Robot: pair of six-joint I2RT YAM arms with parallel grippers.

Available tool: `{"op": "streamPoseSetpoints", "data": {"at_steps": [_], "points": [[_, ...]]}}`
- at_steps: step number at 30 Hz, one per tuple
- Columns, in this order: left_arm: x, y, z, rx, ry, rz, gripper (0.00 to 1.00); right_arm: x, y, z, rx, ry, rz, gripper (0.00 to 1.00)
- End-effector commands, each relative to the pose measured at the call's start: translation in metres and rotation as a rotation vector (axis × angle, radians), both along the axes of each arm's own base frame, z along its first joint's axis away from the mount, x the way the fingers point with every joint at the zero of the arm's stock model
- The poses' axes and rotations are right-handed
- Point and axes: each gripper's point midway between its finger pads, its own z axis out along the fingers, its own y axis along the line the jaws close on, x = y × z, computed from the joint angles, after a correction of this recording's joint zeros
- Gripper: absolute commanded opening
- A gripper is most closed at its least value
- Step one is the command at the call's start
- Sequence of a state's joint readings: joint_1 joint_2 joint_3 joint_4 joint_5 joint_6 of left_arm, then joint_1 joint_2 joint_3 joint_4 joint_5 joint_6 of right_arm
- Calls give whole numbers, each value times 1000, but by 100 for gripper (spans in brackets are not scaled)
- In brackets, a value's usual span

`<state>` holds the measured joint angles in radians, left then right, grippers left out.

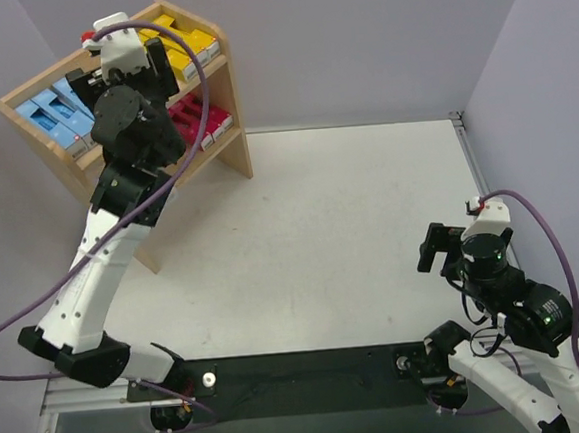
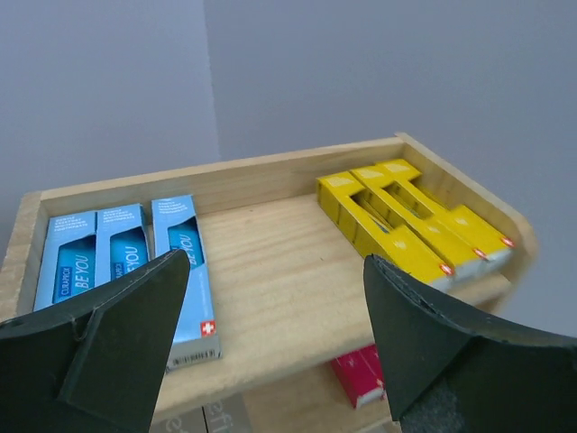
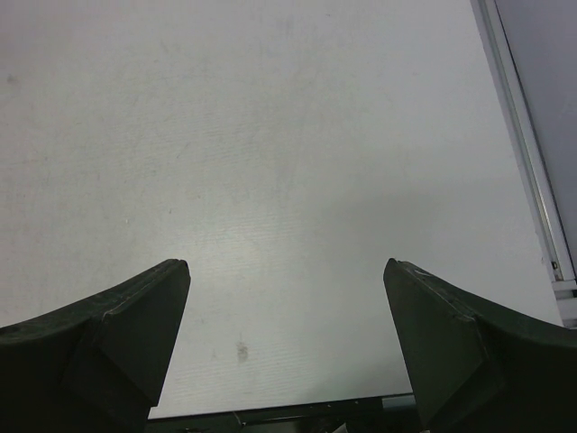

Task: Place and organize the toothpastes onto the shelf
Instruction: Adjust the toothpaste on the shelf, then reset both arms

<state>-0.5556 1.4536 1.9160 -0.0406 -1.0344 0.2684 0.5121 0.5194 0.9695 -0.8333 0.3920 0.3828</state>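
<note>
Top view: white table [image 1: 350, 222] w/ wooden two-tier shelf [image 1: 232, 146] at far-left corner, set at an angle. L arm [image 1: 94, 282] stretches up to the shelf; R arm [image 1: 518, 319] is folded at near right, well apart from the shelf.

Top tier: three light blue toothpastes [image 2: 122, 239] lie flat side by side at the left end, three yellow toothpastes [image 2: 406, 225] side by side at the right end, bare wood between the groups. Lower tier: magenta-red toothpastes [image 1: 207, 118] under the yellow ones; count can't be told, partly hidden.

L gripper [image 2: 275, 262] hangs above the top tier, fingers spread wide, nothing in them. R gripper [image 3: 286, 266] likewise spread & empty, over bare table.
</note>
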Motion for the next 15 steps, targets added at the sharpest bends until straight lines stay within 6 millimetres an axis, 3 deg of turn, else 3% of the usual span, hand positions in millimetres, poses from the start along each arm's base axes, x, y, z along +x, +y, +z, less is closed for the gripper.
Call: {"op": "streamPoseSetpoints", "data": {"at_steps": [1, 2, 3, 4, 6, 10, 15], "points": [[-77, 8, 16, -47, -81, -210, 90, -5, -15, 22, -23, -76, -35, 95], [-85, -4, 12, -57, -88, -303, 90, -6, -18, 25, -21, -94, -48, 96], [-87, -11, -8, -42, -56, -348, 91, -7, -20, 28, -19, -106, -54, 96], [-110, 0, -3, -63, -94, -393, 91, -9, -22, 30, -16, -116, -59, 96], [-121, -9, -25, -57, -49, -493, 92, -12, -26, 35, -8, -146, -74, 97], [-160, 2, -61, -17, 30, -599, 97, -16, -34, 41, 1, -198, -97, 98], [-192, 6, -93, -23, 60, -707, 97, -16, -37, 43, 1, -228, -109, 98]]}}
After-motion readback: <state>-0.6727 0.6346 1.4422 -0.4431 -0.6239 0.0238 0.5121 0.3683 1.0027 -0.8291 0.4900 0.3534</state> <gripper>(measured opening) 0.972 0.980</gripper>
